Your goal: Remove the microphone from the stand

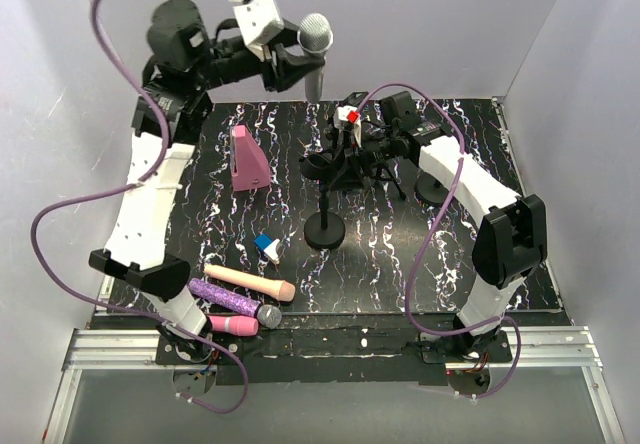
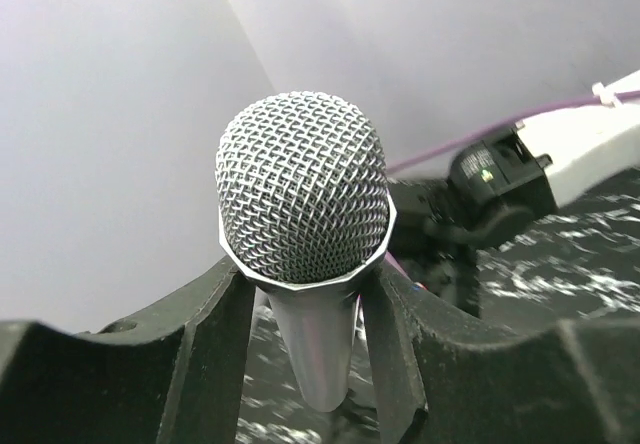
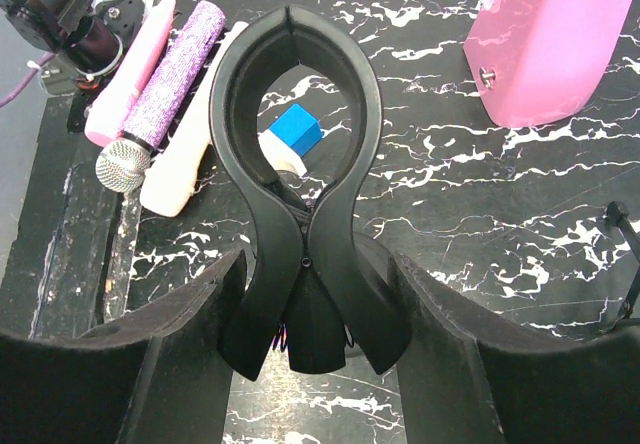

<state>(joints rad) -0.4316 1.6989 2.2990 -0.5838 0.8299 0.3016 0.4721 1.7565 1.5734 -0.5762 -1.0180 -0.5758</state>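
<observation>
The black marbled table [image 1: 420, 254] carries a pink wedge [image 1: 248, 161], the stand [image 1: 325, 232], a small blue-white piece [image 1: 267, 247] and three microphones [image 1: 228, 295] lying together at its front-left edge.

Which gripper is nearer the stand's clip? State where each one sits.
Right. The right gripper has its fingers on either side of the clip on the stand. The left gripper holds the microphone raised behind the stand, apart from the clip.

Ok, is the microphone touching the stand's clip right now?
Apart. The right wrist view shows the clip empty; the top view shows the microphone held high in the left pincer, well clear of the stand.
</observation>
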